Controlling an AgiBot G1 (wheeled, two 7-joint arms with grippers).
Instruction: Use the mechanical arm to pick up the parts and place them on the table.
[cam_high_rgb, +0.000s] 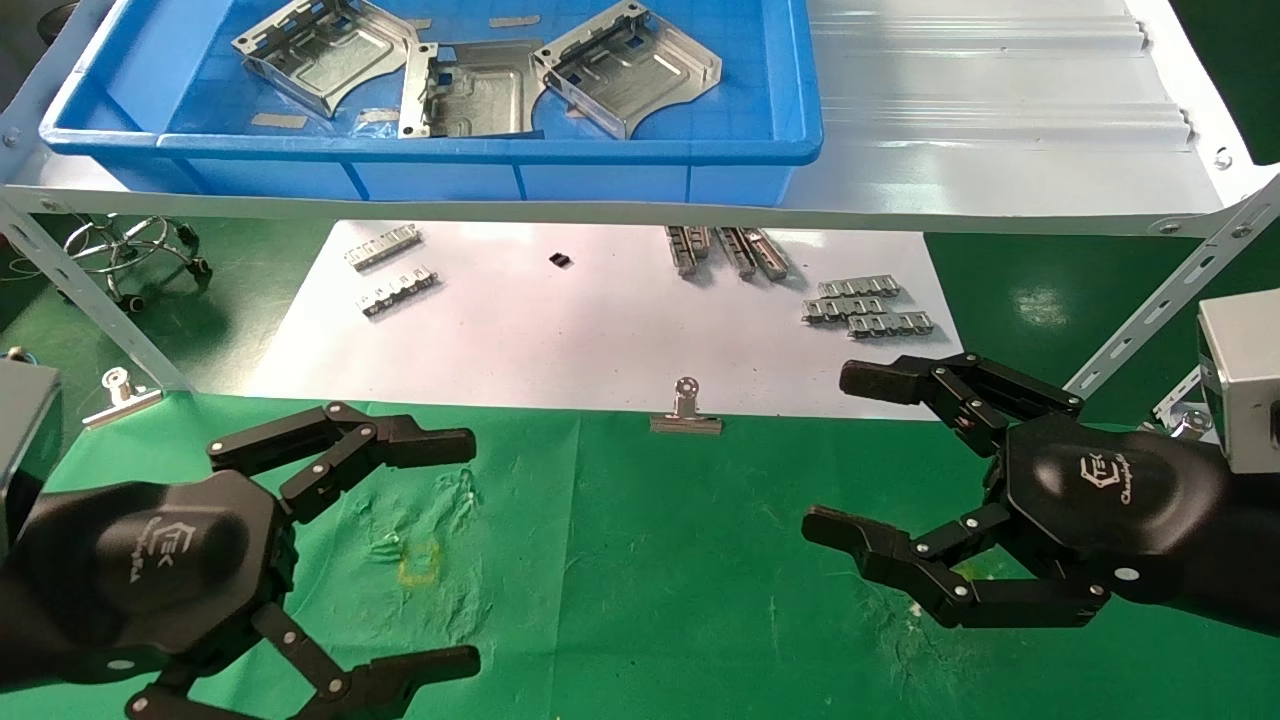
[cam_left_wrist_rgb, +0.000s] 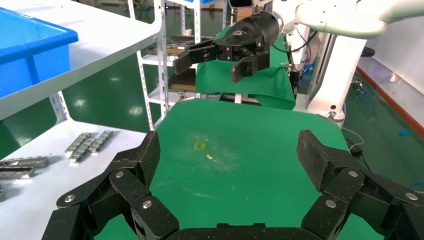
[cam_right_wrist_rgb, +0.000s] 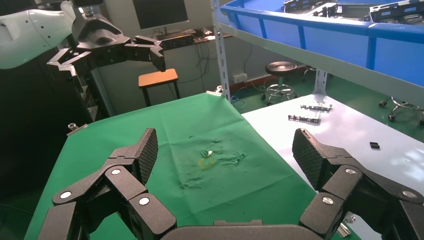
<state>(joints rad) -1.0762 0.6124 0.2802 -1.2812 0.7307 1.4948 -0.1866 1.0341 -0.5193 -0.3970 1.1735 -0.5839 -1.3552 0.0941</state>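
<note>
Three silver sheet-metal parts lie in a blue bin (cam_high_rgb: 790, 150) on the shelf: one at the left (cam_high_rgb: 325, 50), one in the middle (cam_high_rgb: 470, 90), one at the right (cam_high_rgb: 630, 65). The green cloth table (cam_high_rgb: 650, 560) carries a small yellow square mark (cam_high_rgb: 420, 565), also seen in the left wrist view (cam_left_wrist_rgb: 200, 145) and the right wrist view (cam_right_wrist_rgb: 205, 163). My left gripper (cam_high_rgb: 465, 550) hovers open and empty over the cloth at the near left. My right gripper (cam_high_rgb: 835, 455) hovers open and empty over the cloth at the right. Both are in front of the bin.
A white sheet (cam_high_rgb: 600, 340) behind the cloth holds small ridged grey strips (cam_high_rgb: 868, 308) and a black chip (cam_high_rgb: 560, 260). Binder clips (cam_high_rgb: 686, 412) pin the cloth's far edge. The ribbed metal shelf (cam_high_rgb: 1000, 120) overhangs, with slanted struts at both sides (cam_high_rgb: 1160, 300). A stool (cam_high_rgb: 130, 250) stands behind left.
</note>
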